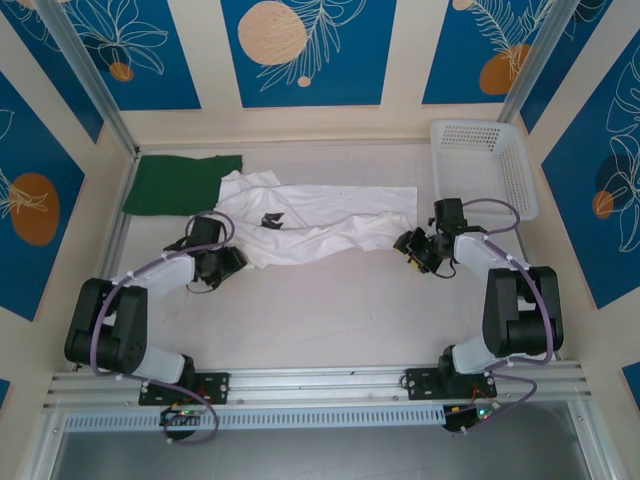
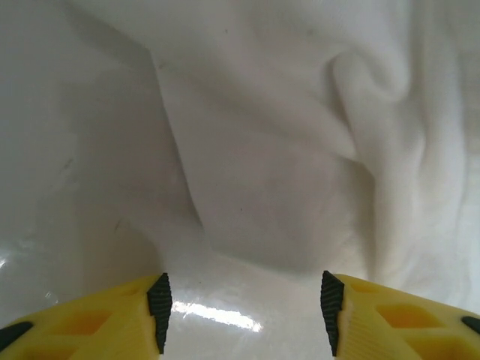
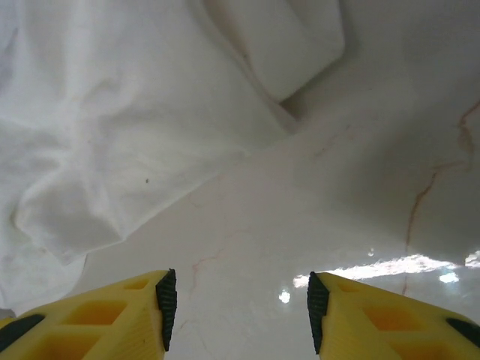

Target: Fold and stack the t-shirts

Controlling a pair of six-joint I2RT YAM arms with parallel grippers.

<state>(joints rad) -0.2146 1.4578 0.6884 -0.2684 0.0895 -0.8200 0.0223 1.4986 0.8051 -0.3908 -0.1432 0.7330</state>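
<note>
The white t-shirt (image 1: pixel 320 225) lies rumpled across mid-table, not folded yet by my eye. The green t-shirt (image 1: pixel 180 183) lies flat at ten o'clock, overlapping it. The left gripper (image 1: pixel 222 265) and right gripper (image 1: pixel 412 248) flank it, jaws parted and empty. Nothing is stacked.

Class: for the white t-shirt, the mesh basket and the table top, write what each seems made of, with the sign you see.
White t-shirt: soft cloth, matte; it lies in loose folds and creases.
Basket: probably moulded plastic, white; stiff walls with an even grid of holes.
Table top: hard and glossy, perhaps marble-look stone or laminate; thin reddish veins and bright glare.
</note>
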